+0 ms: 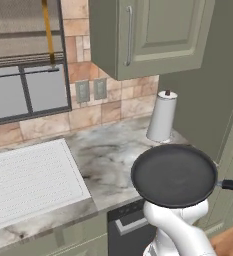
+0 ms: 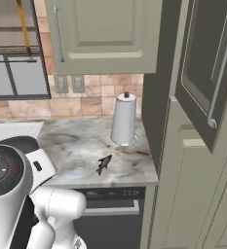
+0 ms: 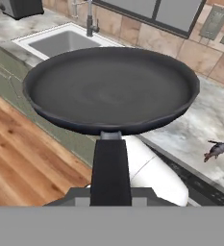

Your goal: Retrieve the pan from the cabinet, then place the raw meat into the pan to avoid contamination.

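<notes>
The pan (image 1: 174, 175), round, shallow and dark, hangs level over the counter's front edge above my white arm. In the hand view the pan (image 3: 111, 86) spreads ahead of my gripper (image 3: 110, 193), which is shut on its straight black handle (image 3: 110, 163). The raw meat (image 2: 104, 164), a small dark fish, lies on the marble counter (image 2: 81, 146) near the front edge, left of the cabinet; the hand view shows the fish (image 3: 218, 149) to the pan's right, apart from it. The tall green cabinet (image 2: 183, 160) stands at the right with an upper door (image 2: 210, 73) swung open.
A paper-towel roll (image 2: 123, 118) stands behind the fish against the cabinet side. A white ribbed drainboard (image 1: 28, 180) and a sink (image 3: 65, 41) lie to the left. A green wall cabinet (image 1: 153, 35) hangs above the counter. The dishwasher (image 2: 115, 209) sits below.
</notes>
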Robot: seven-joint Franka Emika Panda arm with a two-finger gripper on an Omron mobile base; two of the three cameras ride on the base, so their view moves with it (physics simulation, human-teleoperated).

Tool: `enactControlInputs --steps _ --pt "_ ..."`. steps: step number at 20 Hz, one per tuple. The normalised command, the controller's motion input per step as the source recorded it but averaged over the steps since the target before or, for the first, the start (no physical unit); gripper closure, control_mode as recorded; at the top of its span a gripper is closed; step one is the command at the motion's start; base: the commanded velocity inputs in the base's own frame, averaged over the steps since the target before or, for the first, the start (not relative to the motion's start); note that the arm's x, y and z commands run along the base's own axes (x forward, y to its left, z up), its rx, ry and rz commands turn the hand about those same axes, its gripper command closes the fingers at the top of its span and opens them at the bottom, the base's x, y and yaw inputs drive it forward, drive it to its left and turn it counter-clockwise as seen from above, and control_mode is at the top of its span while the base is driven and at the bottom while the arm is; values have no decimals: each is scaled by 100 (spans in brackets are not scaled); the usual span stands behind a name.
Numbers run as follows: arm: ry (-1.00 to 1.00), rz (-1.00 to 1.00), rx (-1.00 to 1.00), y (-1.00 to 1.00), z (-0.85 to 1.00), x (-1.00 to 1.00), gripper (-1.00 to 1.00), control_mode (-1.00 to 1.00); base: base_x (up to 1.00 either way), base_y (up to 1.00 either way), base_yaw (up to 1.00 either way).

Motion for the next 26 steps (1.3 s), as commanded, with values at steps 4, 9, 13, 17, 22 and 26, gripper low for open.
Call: enactControlInputs --steps 4,9,13,17,22,26 --pt "0 0 0 0 0 0 100 100 38 33 -9" --pt "0 0 0 0 0 0 100 100 36 33 -9" --pt "0 0 0 0 0 0 100 100 26 36 -8" --pt "0 0 0 0 0 0 100 100 10 45 -5" --pt "0 0 0 0 0 0 100 100 1 53 -1" --pt "0 0 0 0 0 0 100 100 0 52 0"
